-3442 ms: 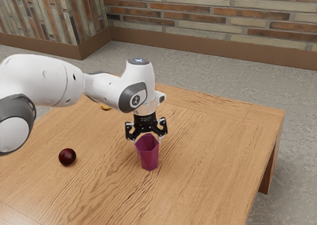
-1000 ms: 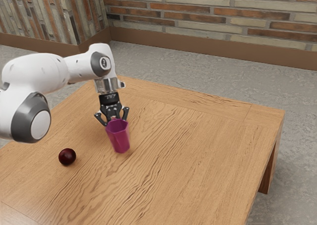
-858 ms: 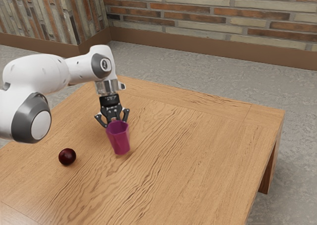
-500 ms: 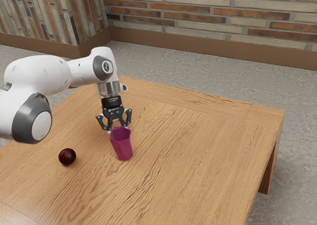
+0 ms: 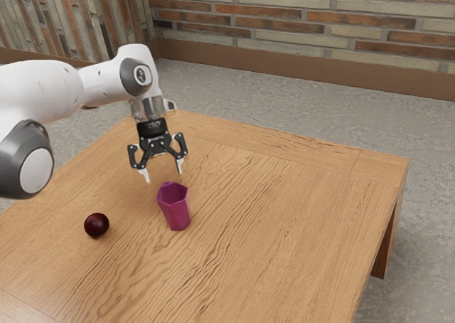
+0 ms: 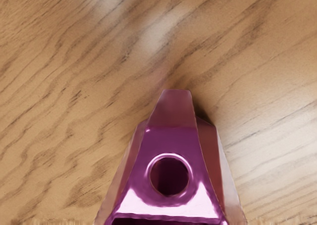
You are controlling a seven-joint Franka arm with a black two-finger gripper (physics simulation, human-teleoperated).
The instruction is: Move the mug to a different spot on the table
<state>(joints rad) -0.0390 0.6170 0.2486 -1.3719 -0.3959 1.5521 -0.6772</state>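
The magenta faceted mug [image 5: 174, 205] stands upright on the wooden table [image 5: 284, 209], left of its middle in the exterior view. My black gripper [image 5: 161, 171] hangs open above the mug and a little toward the exterior view's left, with nothing between its fingers and clear air between it and the rim. From the wrist camera the mug [image 6: 173, 170] lies just under my hand, its handle with a round hole facing the camera.
A dark red plum-like fruit [image 5: 96, 225] lies on the table to the exterior view's left of the mug. The table's right edge [image 5: 394, 195] drops to a grey floor. Brick walls stand behind.
My gripper carried the mug toward the exterior view's left, set it down, opened, and has now risen off it. The mug stays where it was released.
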